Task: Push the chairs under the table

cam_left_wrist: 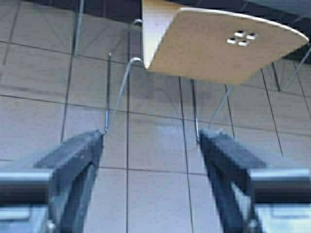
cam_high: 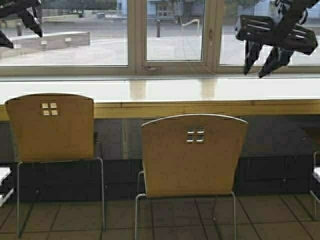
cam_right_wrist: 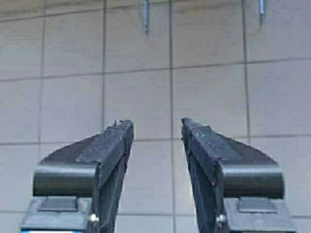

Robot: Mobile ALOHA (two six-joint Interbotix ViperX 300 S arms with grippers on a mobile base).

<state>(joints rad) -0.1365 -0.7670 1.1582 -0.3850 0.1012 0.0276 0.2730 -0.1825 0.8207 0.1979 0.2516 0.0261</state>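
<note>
You have three light-brown moulded plywood chairs at the long pale wooden table. The left chair sits close against its edge; the middle chair stands nearer you, likely the one to push. Left gripper, fingers spread wide, and right gripper, fingers apart, hang raised, touching nothing.

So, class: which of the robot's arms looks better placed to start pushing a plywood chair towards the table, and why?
Probably the left. The left arm's wrist view shows a chair backrest ahead of its open jaws; the right arm's shows only floor tiles and leg tips.
</note>
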